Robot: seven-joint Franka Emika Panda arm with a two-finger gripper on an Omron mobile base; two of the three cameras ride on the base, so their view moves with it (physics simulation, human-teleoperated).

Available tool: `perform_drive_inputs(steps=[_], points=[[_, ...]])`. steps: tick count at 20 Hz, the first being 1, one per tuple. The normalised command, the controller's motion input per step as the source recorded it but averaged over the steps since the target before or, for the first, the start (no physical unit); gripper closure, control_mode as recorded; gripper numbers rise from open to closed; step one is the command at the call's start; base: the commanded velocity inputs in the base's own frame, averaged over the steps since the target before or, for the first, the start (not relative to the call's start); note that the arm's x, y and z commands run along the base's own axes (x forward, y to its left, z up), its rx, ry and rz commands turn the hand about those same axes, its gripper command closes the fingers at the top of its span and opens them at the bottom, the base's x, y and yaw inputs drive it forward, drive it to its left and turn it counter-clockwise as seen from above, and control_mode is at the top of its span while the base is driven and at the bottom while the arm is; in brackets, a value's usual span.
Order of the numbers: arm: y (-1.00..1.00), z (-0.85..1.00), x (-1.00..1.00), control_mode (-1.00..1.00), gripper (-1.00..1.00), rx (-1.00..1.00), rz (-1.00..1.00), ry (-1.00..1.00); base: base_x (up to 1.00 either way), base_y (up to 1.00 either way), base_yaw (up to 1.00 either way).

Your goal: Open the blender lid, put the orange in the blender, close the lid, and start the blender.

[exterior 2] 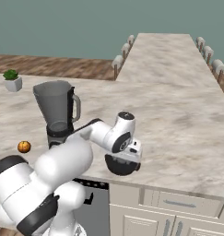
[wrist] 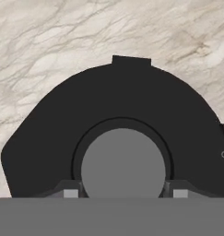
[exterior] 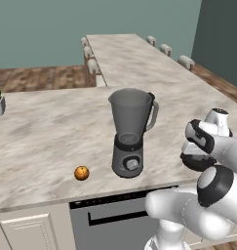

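Gripper [wrist: 122, 191] pinching knob of blender lid [wrist: 49, 133] above marble counter [exterior: 42, 127], blender [exterior: 129, 132] jar uncovered, orange [exterior: 81, 173] near its base

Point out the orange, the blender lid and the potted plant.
orange [exterior: 81, 173], left base view, middle of the fruit.
blender lid [wrist: 53, 124], hand view, dark top face.
potted plant [exterior 2: 12, 79], right base view, between leaves and pot.

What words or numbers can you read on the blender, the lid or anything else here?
None: no readable text anywhere.
The blender has a plain jar and a knob with no marks to read.
The blender lid, gripped by the gripper, is plain dark.
The orange and the counter carry no writing.
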Motion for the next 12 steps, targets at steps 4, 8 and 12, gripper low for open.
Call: perform_drive_inputs(steps=[4, 8, 12], points=[[0.14, -0.41, 0.07, -1.0, 1.0, -0.1, -0.07, -0.08, 0.0, 0.0, 0.0], [0.23, -0.3, 0.19, -1.0, 1.0, -0.05, -0.08, -0.06, 0.0, 0.0, 0.0], [0.22, -0.18, 0.29, -1.0, 1.0, 0.0, -0.05, -0.02, 0.0, 0.0, 0.0]])
